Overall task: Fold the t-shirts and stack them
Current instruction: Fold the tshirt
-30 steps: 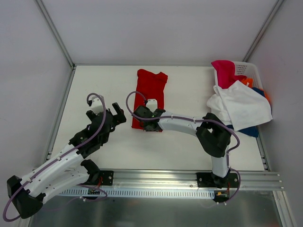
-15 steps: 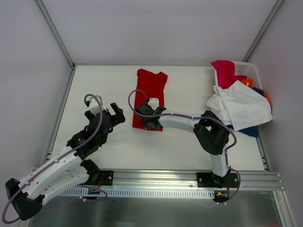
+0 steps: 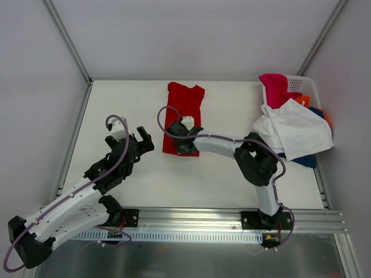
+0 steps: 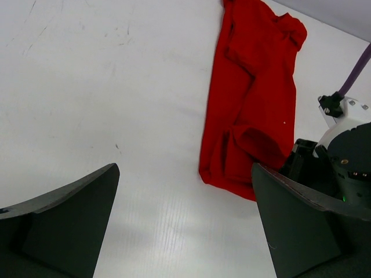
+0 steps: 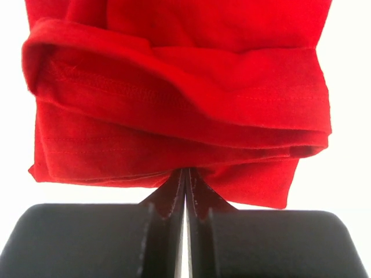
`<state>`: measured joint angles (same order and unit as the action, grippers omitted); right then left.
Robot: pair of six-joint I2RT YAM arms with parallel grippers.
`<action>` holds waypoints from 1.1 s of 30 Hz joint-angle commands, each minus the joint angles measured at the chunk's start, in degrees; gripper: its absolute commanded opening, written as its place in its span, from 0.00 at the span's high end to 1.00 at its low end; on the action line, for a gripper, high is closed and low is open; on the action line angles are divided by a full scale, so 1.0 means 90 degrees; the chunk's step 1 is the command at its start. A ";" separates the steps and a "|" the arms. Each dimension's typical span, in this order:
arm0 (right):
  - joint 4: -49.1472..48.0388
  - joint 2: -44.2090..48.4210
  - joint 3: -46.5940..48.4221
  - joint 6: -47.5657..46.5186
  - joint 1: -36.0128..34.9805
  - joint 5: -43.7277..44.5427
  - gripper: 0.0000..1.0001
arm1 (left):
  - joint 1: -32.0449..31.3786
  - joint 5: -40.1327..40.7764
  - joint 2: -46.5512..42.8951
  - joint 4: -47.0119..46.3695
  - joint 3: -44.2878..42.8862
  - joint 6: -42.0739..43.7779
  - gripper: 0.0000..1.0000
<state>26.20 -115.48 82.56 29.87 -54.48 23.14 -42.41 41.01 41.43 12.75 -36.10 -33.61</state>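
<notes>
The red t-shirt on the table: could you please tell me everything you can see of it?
The red t-shirt is soft plain cloth, folded lengthwise into a narrow wrinkled strip lying flat on the white table. Its stitched near hem is rolled back in layers, and the shut right pincer pinches it there. Nothing else touches it.

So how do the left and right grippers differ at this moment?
The left gripper has its jaws wide open; the right gripper has them shut. The left gripper holds nothing, while the right gripper pinches the near hem of the red t-shirt. The left gripper hovers over bare table beside the shirt; the right gripper sits at the shirt's near edge. Both are black two-finger grippers over the same table.
</notes>
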 commanded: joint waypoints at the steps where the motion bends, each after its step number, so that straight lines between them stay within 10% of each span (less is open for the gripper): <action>1: -0.0030 -0.0128 0.0542 -0.0301 0.0076 -0.0070 0.99 | -0.0024 0.0033 0.0123 -0.0118 0.0007 0.0004 0.01; 23: 0.0458 -0.1309 0.2962 -0.1218 0.0838 -0.0393 0.96 | -0.0024 0.0130 -0.0033 -0.0138 0.0182 0.0101 0.01; 26: 0.0585 -0.1485 0.3499 -0.1511 0.0994 -0.0325 0.73 | -0.0024 0.0072 -0.0121 -0.0138 0.0251 0.0101 0.01; 27: 0.0595 -0.1524 0.3637 -0.1589 0.1043 -0.0286 0.59 | -0.0024 0.0072 -0.0121 -0.0128 0.0270 0.0101 0.01; 28: 0.0605 -0.1602 0.3764 -0.1745 0.1140 -0.0208 0.23 | -0.0024 0.0062 -0.0131 -0.0128 0.0280 0.0111 0.01; 30: 0.0624 -0.1680 0.4163 -0.1931 0.1286 -0.0120 0.01 | -0.0033 0.0072 -0.0131 -0.0128 0.0319 0.0121 0.01; 33: 0.0917 -0.1720 0.4710 -0.2253 0.1463 -0.0022 0.01 | -0.0033 0.0120 0.0034 -0.0138 0.0290 0.0130 0.01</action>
<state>31.40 -131.15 119.15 13.98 -42.59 20.80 -42.41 41.06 41.01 12.78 -33.74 -33.54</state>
